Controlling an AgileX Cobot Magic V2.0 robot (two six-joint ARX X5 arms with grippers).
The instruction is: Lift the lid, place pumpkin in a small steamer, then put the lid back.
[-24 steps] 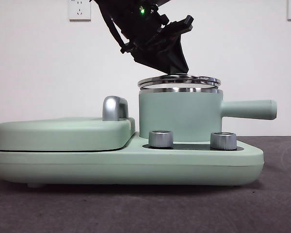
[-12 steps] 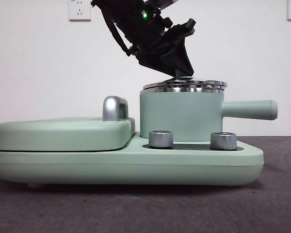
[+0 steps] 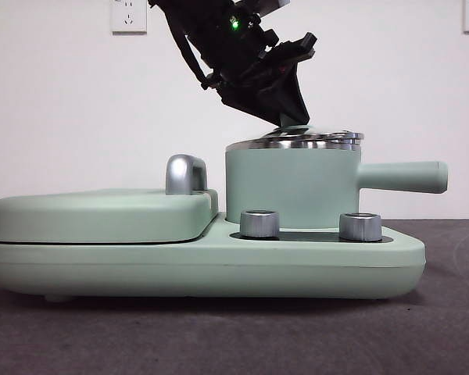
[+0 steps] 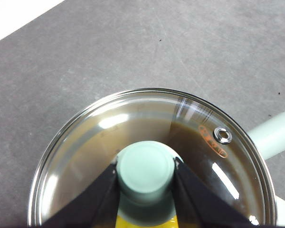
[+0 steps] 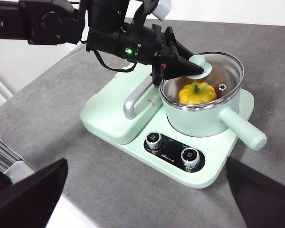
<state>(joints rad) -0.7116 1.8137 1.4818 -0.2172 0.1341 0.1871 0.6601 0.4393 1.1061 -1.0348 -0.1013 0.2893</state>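
My left gripper point(image 4: 145, 176) was clamped on the knob of the lid point(image 4: 199, 142), directly beneath my jaws and nearly seated on the small steamer point(image 3: 289, 187). In the front view the lid sat slightly tilted on the rim. The pumpkin point(image 5: 197, 92) lay inside. The steamer's handle pointed toward the worktop's right edge. My right gripper point(image 5: 147, 199) waited high and well apart, spread wide.
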